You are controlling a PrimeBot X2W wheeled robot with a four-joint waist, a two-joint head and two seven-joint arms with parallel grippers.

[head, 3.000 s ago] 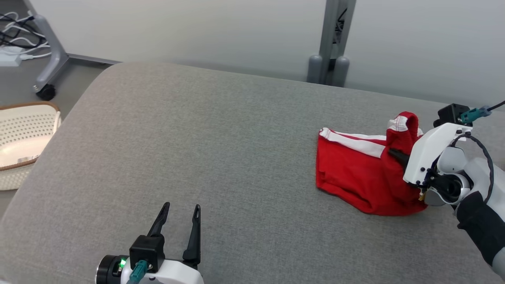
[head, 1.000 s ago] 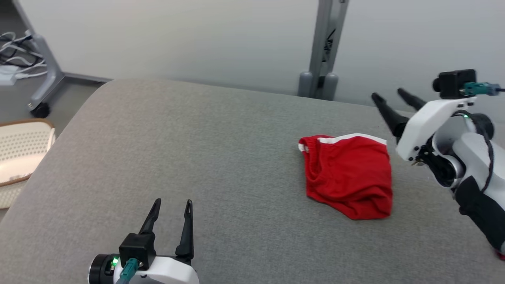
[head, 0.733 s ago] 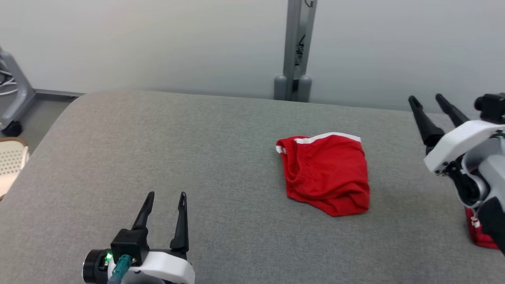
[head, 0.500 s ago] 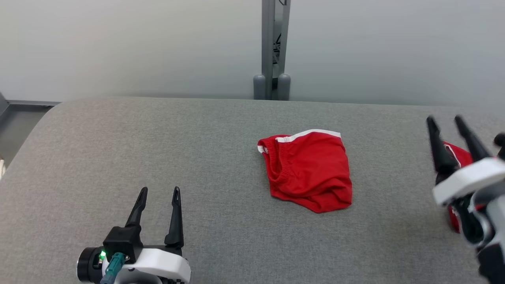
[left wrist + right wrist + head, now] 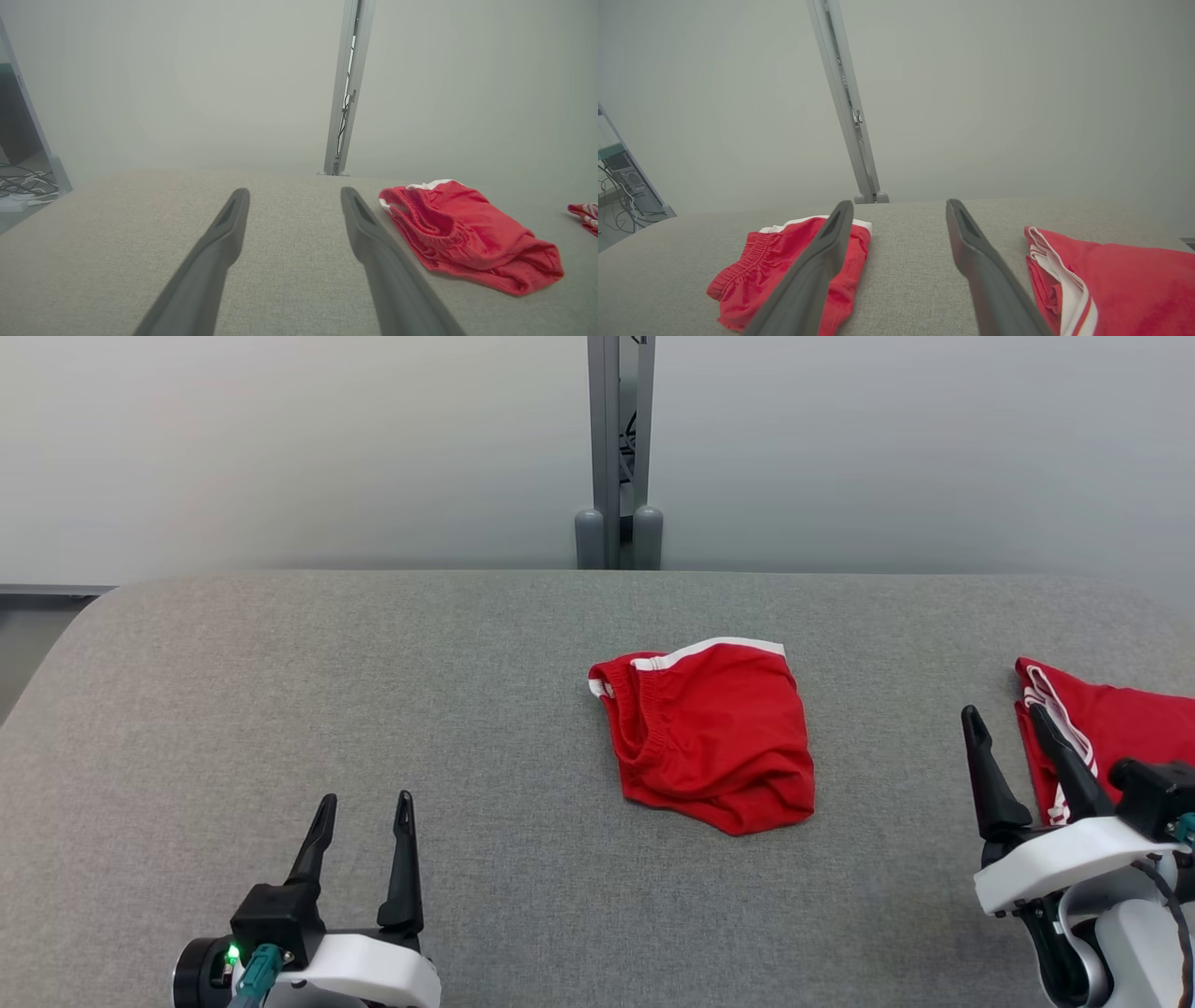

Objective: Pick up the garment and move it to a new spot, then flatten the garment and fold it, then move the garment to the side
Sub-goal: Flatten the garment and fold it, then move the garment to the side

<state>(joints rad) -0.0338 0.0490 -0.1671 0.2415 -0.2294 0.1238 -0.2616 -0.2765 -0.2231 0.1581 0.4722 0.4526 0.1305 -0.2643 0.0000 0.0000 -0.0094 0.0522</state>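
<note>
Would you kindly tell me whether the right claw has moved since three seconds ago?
Yes. The right claw has drawn back rightward and toward the robot, farther from the post, and now stands open, clear of the middle shorts.

You have a table (image 5: pixel 373 691) covered in grey woven cloth, matt and slightly coarse in the weave, and the garment (image 5: pixel 719 747) on it is soft red cloth, matt and creased, with a gathered elastic band and smooth white trim. The second red garment (image 5: pixel 1120 719) looks like the same matt cloth, with white stripes. The left gripper (image 5: pixel 365 797) and right gripper (image 5: pixel 1003 711) have dark matt fingers, plastic by the look, on smooth white casings with a slight sheen, and the post (image 5: pixel 611 448) behind is smooth grey metal.
</note>
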